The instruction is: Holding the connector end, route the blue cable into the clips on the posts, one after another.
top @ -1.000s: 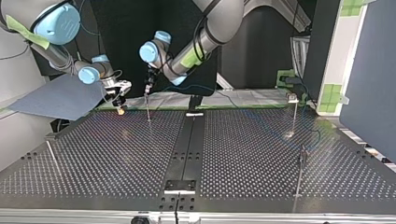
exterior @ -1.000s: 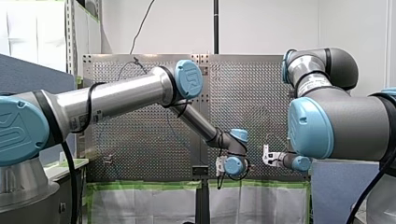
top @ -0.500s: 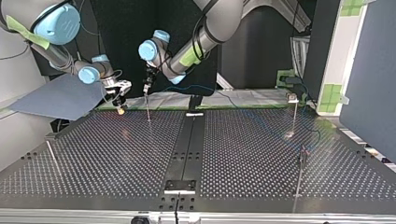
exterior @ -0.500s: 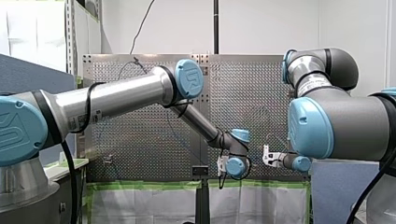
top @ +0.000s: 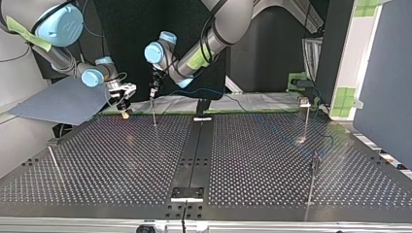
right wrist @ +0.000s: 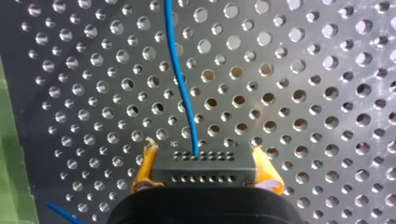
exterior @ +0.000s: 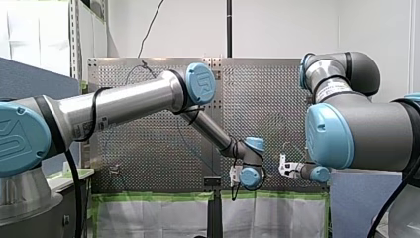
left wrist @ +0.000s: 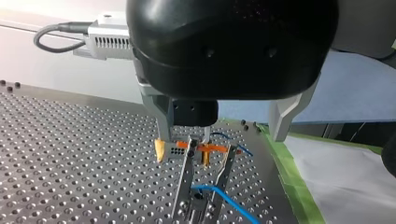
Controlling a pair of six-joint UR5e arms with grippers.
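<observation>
Right gripper (right wrist: 205, 173): clamped on the connector (right wrist: 205, 161). My yellow pads (right wrist: 267, 170) press its two ends, and the jaws stand no wider than the connector body. Nothing else is held.
Connector: dark grey block with two rows of small holes on the face toward my wrist camera, held over the perforated table (right wrist: 308, 93).
Blue cable (right wrist: 180, 84): leaves the middle of the connector's far face and runs away over the table's holes with one gentle bend. A second short stretch shows beside the green tape (right wrist: 11, 140) at the table edge.
Left gripper (top: 153, 92): hangs directly over the top of the thin post (top: 154, 114). Its jaws are open.
Left wrist view: a stretch of blue cable curves beneath my black gripper body. Ahead of it are the connector and both yellow pads of my right gripper.
Placement, top view: both grippers are near the table's far edge, left of the middle. My right gripper is further left, near my left one but apart from it, in front of the blue-grey sheet (top: 63, 102).
Other posts, top view: far-right post (top: 306, 121) with a clip (top: 304, 102) on top, near-right post (top: 311, 187), left-edge post (top: 53, 162).
Cable in clips: cannot tell.
</observation>
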